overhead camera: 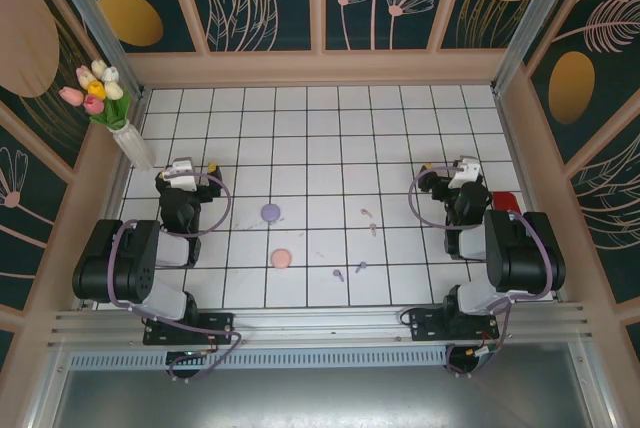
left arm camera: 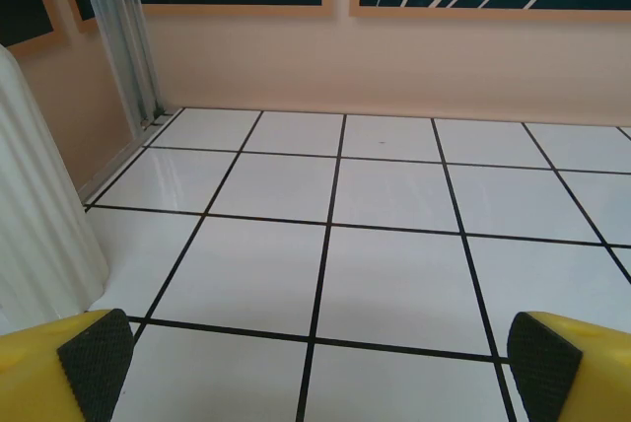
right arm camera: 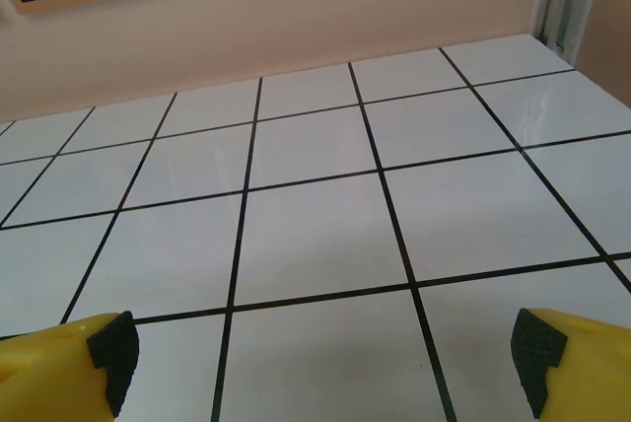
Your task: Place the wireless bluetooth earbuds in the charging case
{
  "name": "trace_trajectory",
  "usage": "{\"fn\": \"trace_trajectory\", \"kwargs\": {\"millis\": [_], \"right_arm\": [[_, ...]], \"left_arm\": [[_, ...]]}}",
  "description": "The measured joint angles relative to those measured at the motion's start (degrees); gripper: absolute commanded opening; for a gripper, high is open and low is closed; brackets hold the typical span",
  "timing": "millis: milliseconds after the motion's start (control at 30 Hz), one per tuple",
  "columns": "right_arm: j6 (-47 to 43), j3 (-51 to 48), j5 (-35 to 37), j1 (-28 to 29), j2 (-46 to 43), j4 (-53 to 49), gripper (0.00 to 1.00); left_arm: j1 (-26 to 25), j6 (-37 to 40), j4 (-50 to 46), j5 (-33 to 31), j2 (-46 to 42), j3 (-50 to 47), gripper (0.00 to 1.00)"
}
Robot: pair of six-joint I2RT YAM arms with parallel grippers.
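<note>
On the tabletop (overhead camera: 330,148), right of two round cases (overhead camera: 270,212), lie the earbuds (overhead camera: 338,274): probably light, slippery, best pinched across the stem; the left pincer (left arm camera: 315,368) and right pincer (right arm camera: 325,363) gape wide, empty

The worktop (overhead camera: 400,148) is white tile with black grid lines. Near its middle lie a lilac round case (overhead camera: 270,212) and, closer to the near edge, a pink round case (overhead camera: 281,258), the two apart. To their right lie two pale pink earbuds (overhead camera: 374,229) and two lilac earbuds (overhead camera: 361,267), while a ribbed white vase (overhead camera: 133,144) stands by the left wall.
</note>
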Motion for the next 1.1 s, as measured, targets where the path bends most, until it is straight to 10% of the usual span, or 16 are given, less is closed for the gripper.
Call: {"fn": "trace_trajectory", "kwargs": {"millis": [900,1100], "right_arm": [[0.0,0.0,0.2,-0.1,0.0,-0.1,0.99],[2.4,7.5,3.1,-0.1,-9.2,-17.4,0.99]], "left_arm": [[0.6,-1.0,-0.3,0.0,-0.1,0.9,0.99],[0.6,-1.9,-14.3,-1.7,-5.3,8.0,0.99]]}}
